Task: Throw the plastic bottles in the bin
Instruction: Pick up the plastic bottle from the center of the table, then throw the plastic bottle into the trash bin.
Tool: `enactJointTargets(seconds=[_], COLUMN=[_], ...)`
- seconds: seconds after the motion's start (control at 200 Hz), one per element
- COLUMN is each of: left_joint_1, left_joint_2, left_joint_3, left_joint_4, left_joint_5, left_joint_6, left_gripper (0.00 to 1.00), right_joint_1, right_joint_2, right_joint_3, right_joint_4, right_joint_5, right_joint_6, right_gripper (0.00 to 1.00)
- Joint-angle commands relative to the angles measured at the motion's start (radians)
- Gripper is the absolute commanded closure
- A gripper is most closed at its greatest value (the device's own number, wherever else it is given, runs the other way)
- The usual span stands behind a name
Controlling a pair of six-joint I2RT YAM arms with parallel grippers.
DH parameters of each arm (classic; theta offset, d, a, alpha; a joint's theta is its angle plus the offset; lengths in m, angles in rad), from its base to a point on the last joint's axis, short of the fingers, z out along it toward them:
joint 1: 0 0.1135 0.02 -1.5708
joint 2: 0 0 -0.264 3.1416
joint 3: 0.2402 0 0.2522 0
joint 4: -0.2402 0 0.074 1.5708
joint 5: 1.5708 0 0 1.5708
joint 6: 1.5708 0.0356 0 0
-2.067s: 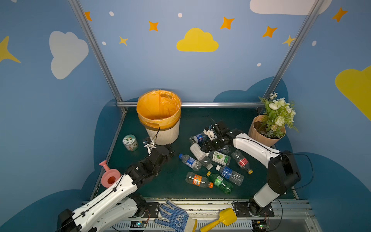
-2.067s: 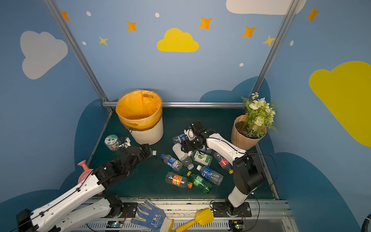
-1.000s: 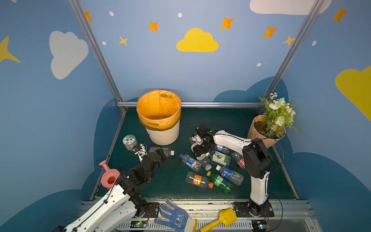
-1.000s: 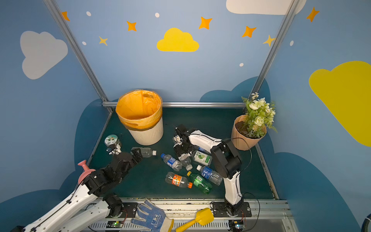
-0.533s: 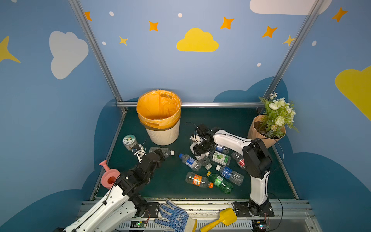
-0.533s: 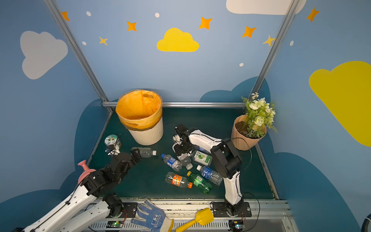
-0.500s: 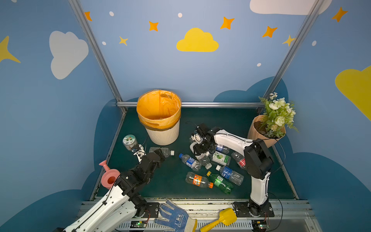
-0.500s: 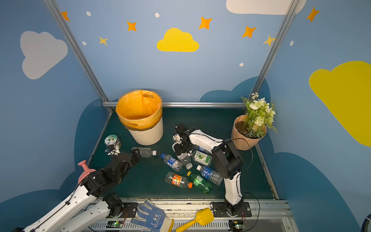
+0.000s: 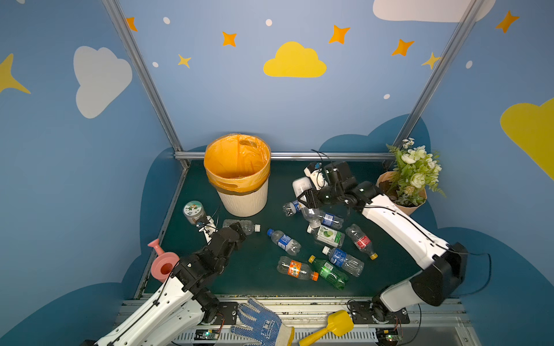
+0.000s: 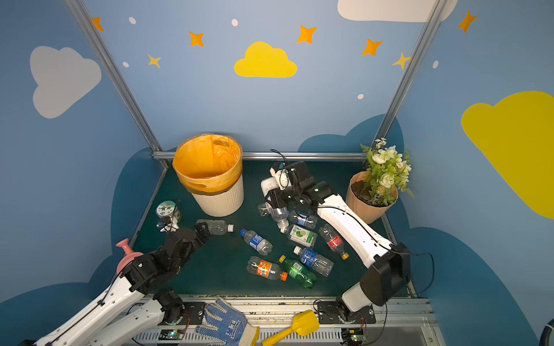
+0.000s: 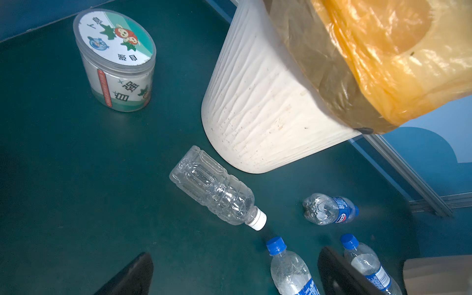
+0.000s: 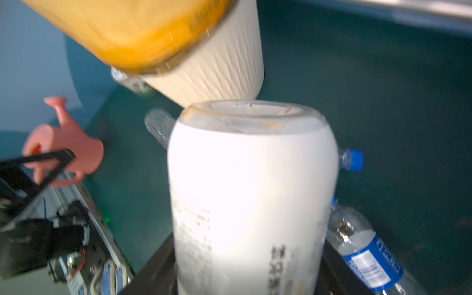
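While no bottle shows inside the bin (image 9: 242,203), right claw (image 12: 245,275) pinches a white bottle (image 12: 251,184) near it; left claw (image 11: 235,278) spread, empty, near a clear bottle (image 11: 214,186). At least 9 bottles (image 9: 295,268) lie on worktop (image 9: 254,278).

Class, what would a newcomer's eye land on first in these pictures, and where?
The orange-lined bin stands at the back of the dark green table. Plastic bottles lie scattered beside it, and the right gripper grips a white bottle between bin and flower pot.
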Motion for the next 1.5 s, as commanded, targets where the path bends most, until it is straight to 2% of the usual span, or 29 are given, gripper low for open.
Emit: enactJointTargets(seconds=[0.0,0.18,0.3,0.44,0.546,0.651,0.741,0.806,0.861,0.926,1.041,1.146,1.266,1.497], left_joint_1=[0.005,0.006,0.008,0.008,0.008,0.01,0.009,0.01,0.011,0.012,0.014,0.014,0.015,0.003], left_joint_2=[-0.004,0.003,0.008,0.013,0.021,0.039,0.05,0.053,0.053,0.054,0.056,0.054,0.066,0.128], left_joint_3=[-0.018,-0.021,-0.021,-0.024,-0.024,-0.008,0.001,0.0,0.0,0.002,0.015,0.021,0.033,0.088], left_joint_4=[-0.013,-0.006,-0.004,0.006,0.017,0.015,0.011,0.02,0.023,0.02,0.008,0.004,0.008,0.036], left_joint_5=[-0.019,-0.014,-0.012,-0.006,-0.002,-0.001,0.0,0.007,0.01,0.01,0.011,0.006,0.012,0.022], left_joint_6=[-0.006,-0.003,-0.002,-0.003,0.002,0.015,0.019,0.023,0.025,0.026,0.035,0.045,0.058,0.097], left_gripper=[0.0,0.0,0.0,0.0,0.0,0.0,0.0,0.0,0.0,0.0,0.0,0.0,0.0,0.0], right_joint_1=[0.001,-0.001,-0.001,0.0,0.003,0.012,0.028,0.031,0.023,0.008,-0.021,-0.045,-0.065,-0.066], right_joint_2=[-0.118,-0.212,-0.219,-0.152,-0.026,0.192,0.451,0.648,0.785,0.877,0.81,0.638,0.457,0.077], right_joint_3=[-0.049,-0.045,-0.002,0.09,0.206,0.452,0.804,1.099,1.327,1.448,1.339,1.135,0.993,0.495], right_joint_4=[0.201,0.359,0.483,0.656,0.779,0.748,0.521,0.309,0.148,0.093,0.115,0.196,0.195,0.294], right_joint_5=[-0.008,0.014,0.007,-0.001,-0.021,-0.097,-0.175,-0.218,-0.253,-0.28,-0.25,-0.227,-0.183,-0.087], right_joint_6=[0.034,0.067,0.085,0.137,0.193,0.277,0.297,0.291,0.294,0.322,0.306,0.263,0.188,0.022], right_gripper=[0.35,0.35,0.35,0.36,0.36,0.36,0.35,0.24,0.19,0.13,0.07,0.05,0.05,0.05])
